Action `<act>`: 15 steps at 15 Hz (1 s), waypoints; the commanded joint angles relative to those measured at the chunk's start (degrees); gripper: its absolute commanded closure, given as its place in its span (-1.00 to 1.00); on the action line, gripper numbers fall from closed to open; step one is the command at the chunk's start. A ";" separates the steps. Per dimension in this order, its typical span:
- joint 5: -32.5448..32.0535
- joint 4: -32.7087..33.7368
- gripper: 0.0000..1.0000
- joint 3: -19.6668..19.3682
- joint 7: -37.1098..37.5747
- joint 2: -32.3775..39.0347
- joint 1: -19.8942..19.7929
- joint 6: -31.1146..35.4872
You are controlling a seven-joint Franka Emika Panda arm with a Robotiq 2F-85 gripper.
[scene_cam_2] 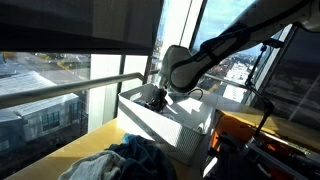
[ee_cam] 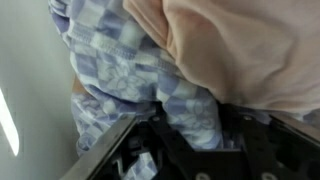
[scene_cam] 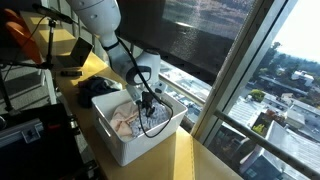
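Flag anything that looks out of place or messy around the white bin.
A crumpled heap of dark blue clothes lies on the counter outside the white bin, while other garments sit jumbled inside it, where the gripper reaches. Nothing looks spilled or damaged.

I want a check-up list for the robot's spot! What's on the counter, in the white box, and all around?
Surface: wooden counter along the window, in sunlight.
Job's things: white bin holding a blue checked cloth and a peach cloth.
Clutter: dark clothes pile on the counter beside the bin.
Gripper: gripper is down inside the bin, with checked cloth between its fingers; grip cannot be told.
Cables: black cable hangs beside the gripper into the bin.
Surroundings: big window with a city view, and a dark blind above.
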 commanded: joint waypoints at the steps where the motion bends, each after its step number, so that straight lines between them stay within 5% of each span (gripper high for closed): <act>1: 0.18 -1.93 0.57 0.26 2.20 -4.57 3.47 -4.60; 4: -0.29 -5.06 0.95 0.49 3.55 -11.53 5.69 -8.95; 15: -2.33 -7.13 0.88 6.08 5.94 -37.01 8.50 -18.51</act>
